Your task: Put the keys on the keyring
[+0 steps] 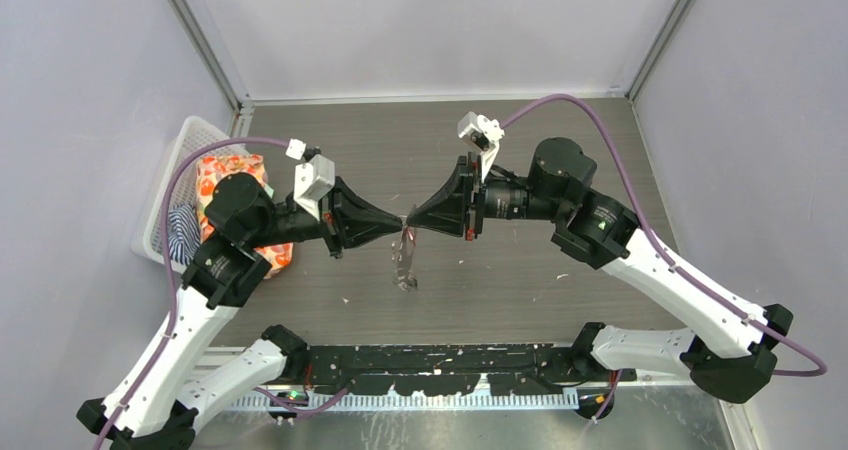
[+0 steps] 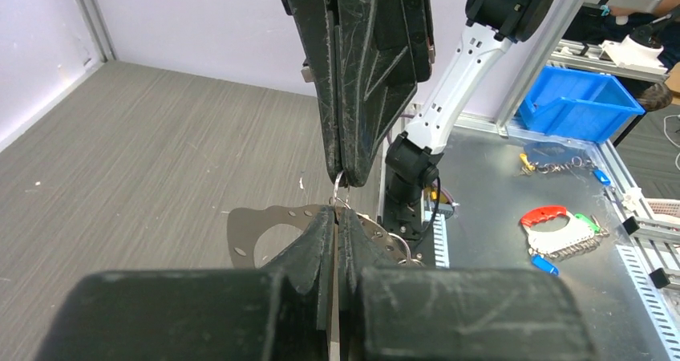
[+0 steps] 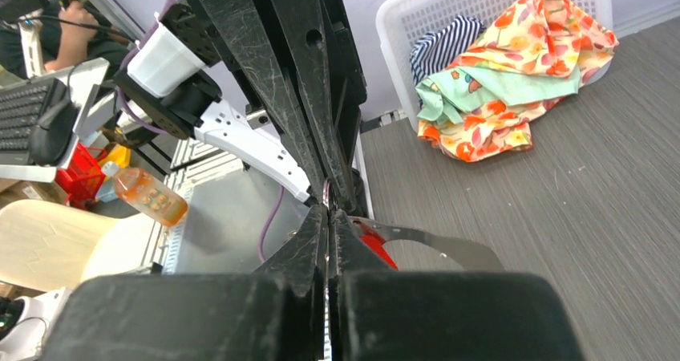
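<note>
Threading in hand: left gripper (image 1: 398,220) and right gripper (image 1: 413,220) meet tip to tip above the counter (image 1: 540,280), both jaws clamped on the keyring (image 1: 405,268) wire, with the red key (image 3: 374,247) at the pinch. Next move, by judgement, is to open the left gripper while the right keeps its hold.

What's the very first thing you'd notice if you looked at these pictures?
Two black grippers meet nose to nose above the middle of the table, the left gripper and the right gripper, both pinched shut. A silver keyring dangles where they meet, a red key beside it. At the left edge, a white basket holds bright flowery clothes.
</note>
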`<state>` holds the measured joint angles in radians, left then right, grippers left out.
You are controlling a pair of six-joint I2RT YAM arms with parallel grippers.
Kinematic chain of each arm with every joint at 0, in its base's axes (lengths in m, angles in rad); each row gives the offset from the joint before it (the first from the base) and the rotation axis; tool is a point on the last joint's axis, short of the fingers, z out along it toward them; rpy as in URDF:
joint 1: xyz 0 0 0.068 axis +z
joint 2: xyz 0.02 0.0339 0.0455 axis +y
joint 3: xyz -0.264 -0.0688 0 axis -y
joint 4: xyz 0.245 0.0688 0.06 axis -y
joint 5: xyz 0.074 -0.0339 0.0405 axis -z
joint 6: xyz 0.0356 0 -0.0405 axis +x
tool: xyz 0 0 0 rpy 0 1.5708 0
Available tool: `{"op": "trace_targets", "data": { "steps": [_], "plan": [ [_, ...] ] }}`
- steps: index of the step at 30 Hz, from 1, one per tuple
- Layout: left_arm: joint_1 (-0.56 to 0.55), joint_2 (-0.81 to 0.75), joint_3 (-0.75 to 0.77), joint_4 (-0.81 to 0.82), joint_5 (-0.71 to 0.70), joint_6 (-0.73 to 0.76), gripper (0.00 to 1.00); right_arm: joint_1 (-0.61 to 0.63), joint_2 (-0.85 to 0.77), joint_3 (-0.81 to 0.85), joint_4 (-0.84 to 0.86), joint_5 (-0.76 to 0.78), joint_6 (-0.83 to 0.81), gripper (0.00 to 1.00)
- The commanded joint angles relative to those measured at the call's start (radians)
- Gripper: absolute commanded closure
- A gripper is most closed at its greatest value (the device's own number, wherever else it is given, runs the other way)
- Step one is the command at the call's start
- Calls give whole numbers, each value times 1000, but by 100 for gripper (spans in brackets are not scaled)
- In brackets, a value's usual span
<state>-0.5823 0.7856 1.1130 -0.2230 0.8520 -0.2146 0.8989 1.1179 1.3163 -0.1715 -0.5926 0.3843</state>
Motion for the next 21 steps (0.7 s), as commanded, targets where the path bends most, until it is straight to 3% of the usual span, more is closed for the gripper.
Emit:
{"op": "trace_targets", "data": {
  "steps": [1, 3, 4, 8, 12, 16, 21],
  "plan": [
    [-2, 6, 3, 40, 22, -5, 100, -2, -4, 60, -53, 20, -46, 99],
    [-2, 18, 11, 8, 57, 15, 96, -2, 5, 90, -114, 25, -78, 99],
    [-3, 25, 19, -23, 70, 34, 79, -2, 15, 122, -162, 25, -103, 99],
    [-4, 52, 78, -191, 131, 188, 58, 0, 74, 227, -364, 17, -185, 99],
    [-2, 103, 164, -367, 189, 344, 56, 9, 136, 341, -535, 12, -252, 99],
    [-3, 139, 203, -421, 207, 401, 59, 33, 195, 421, -654, 10, -302, 99],
    [-2, 178, 239, -548, 204, 583, 62, 59, 245, 488, -736, 4, -338, 99]
  ]
}}
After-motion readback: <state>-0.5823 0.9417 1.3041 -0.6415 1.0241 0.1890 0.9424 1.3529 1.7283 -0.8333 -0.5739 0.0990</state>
